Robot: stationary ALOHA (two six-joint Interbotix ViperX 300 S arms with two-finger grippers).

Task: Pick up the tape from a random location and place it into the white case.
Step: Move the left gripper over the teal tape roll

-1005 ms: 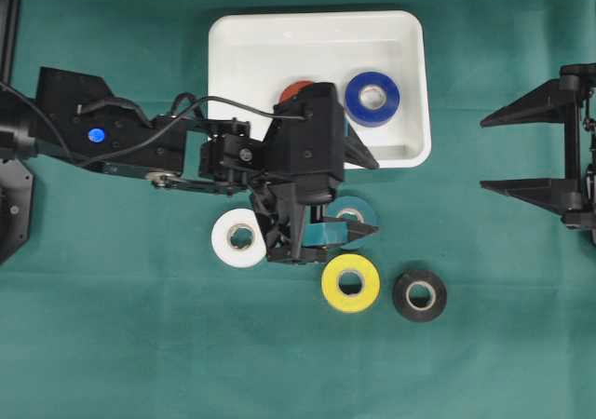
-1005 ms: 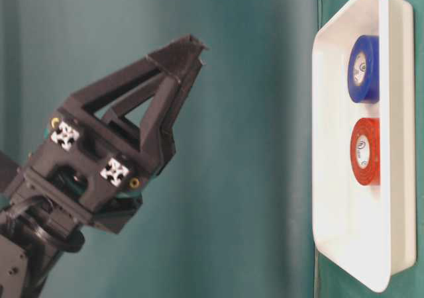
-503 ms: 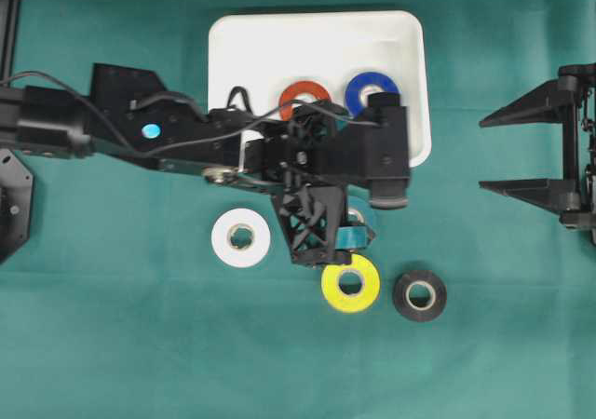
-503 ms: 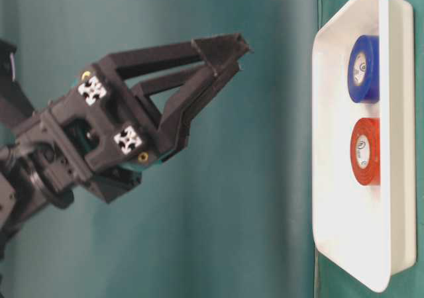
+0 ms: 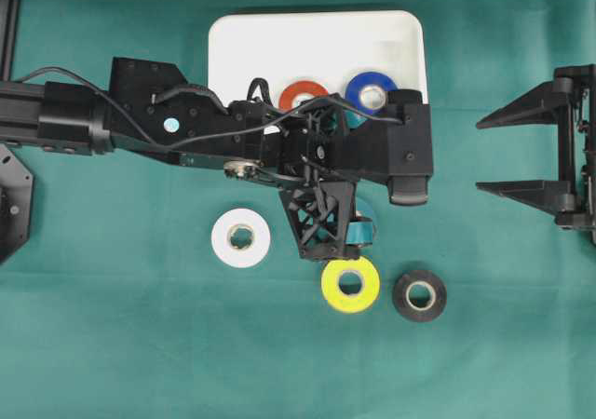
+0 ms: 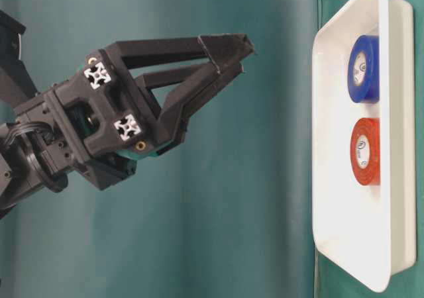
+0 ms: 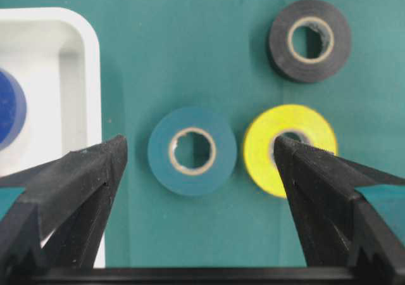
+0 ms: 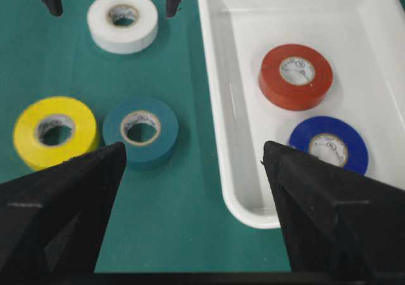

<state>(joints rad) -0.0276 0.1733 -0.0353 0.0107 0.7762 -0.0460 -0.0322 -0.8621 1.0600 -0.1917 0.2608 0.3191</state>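
Presently, one white case [image 5: 233, 37] sits at the top centre of the green cloth [image 5: 140, 344], holding two rolls flat: red tape [image 8: 295, 76] and blue tape [image 8: 329, 147], side by side and apart. Four rolls lie loose on the cloth below the case: teal tape [image 7: 192, 151], yellow tape [image 7: 288, 147] just beside it, black tape [image 7: 309, 39] a little beyond the yellow, and white tape [image 5: 240, 237] well apart to the left. The left gripper [image 7: 199, 149] hangs above the teal tape, jaws spread wide and empty, the roll lying between the two fingers in the wrist view; the table-level view shows the tips short of the surface. The right gripper [image 8: 193, 155] waits at the right edge, jaws likewise wide and empty. Step in hand, by judgement: descent on the teal tape for a grasp. To do it well, the left gripper should keep the roll centred between the jaws and go straight down until the tips reach the cloth. One finger [image 7: 304, 164] sits over the yellow tape, so a small shift or turn may be needed for that finger to land in the narrow gap rather than on the neighbour. Closing should wait until both tips are below the roll's top edge.
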